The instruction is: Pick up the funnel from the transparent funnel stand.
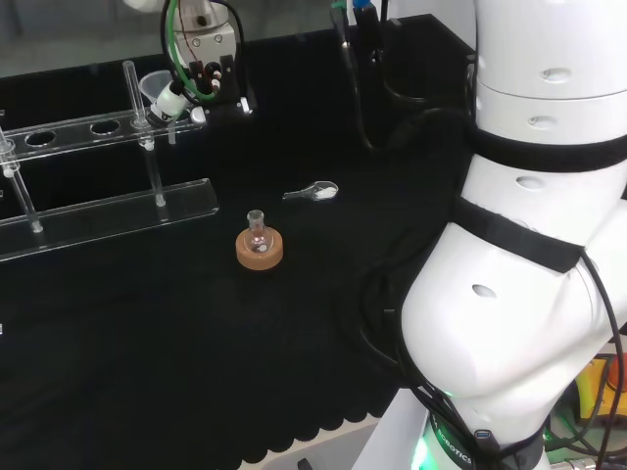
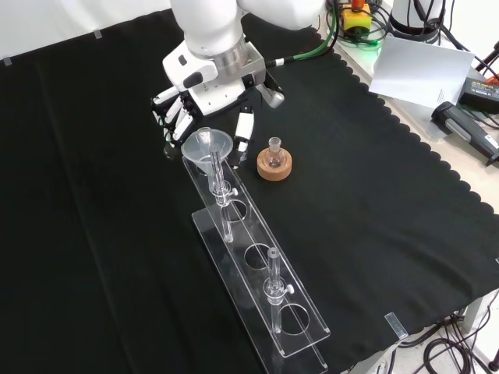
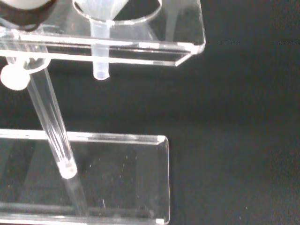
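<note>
Funnel (image 2: 205, 143): sat in the end hole of the transparent funnel stand (image 2: 257, 269), nearest the arm; its stem (image 3: 100, 51) hung through the upper shelf.
Hand (image 2: 181, 115): hovered just beside the funnel's rim in the front view, fingers (image 2: 173, 118) loosely extended, holding nothing.
Small flask (image 2: 274, 151): stood on a cork ring (image 2: 274, 165), near the stand's funnel end.
Spoon (image 1: 312, 192): lay on the black cloth (image 2: 390, 226), beyond the flask.

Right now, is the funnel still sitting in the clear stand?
Yes, the funnel sits in the end hole of the clear stand, with the hand just beside it.
</note>
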Tool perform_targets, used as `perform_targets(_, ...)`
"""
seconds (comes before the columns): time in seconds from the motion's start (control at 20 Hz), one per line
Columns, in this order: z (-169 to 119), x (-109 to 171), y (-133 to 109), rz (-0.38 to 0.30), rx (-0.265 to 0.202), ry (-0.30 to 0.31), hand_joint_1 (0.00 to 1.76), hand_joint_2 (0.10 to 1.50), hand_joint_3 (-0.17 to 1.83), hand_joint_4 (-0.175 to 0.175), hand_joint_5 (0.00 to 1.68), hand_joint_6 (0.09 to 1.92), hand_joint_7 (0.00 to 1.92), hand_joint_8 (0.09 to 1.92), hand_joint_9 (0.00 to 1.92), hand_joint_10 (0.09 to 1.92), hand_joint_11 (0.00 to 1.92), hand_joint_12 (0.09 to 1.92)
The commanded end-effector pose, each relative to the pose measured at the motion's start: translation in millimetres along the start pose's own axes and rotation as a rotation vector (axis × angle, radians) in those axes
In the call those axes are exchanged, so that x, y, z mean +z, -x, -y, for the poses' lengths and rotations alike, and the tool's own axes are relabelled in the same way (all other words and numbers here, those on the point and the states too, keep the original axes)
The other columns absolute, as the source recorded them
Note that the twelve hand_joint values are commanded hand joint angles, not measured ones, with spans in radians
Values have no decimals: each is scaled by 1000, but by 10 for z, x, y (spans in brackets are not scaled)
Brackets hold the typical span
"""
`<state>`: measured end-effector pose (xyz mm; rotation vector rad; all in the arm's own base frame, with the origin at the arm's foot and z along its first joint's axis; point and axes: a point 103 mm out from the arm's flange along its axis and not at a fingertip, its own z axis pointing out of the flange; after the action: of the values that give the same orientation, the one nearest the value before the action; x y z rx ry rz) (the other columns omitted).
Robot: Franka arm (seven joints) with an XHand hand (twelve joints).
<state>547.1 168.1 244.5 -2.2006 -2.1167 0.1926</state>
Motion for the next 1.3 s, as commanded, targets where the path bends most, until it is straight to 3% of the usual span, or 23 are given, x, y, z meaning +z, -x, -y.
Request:
perform_targets(0.05, 12, -97, 26, -26, -6, 65, 794, 709, 164, 139, 908, 138, 1041, 317, 670, 466, 0, 1436)
perform_targets(0.15, 27, -153, 79, -82, -2, 118, 799, 689, 223, 157, 959, 192, 1094, 295, 722, 425, 0, 1453)
perform_targets(0.35, 44, -297, 154, -62, -22, 175, 790, 618, 431, 175, 1052, 327, 1212, 266, 846, 346, 0, 1456)
perform_targets(0.85, 50, -608, 401, 15, -67, 186, 810, 577, 530, 175, 1133, 413, 1310, 284, 927, 320, 0, 1465)
perform_targets(1.3, 115, -937, 637, 14, -68, 190, 820, 567, 545, 175, 1154, 427, 1335, 289, 943, 312, 0, 1468)
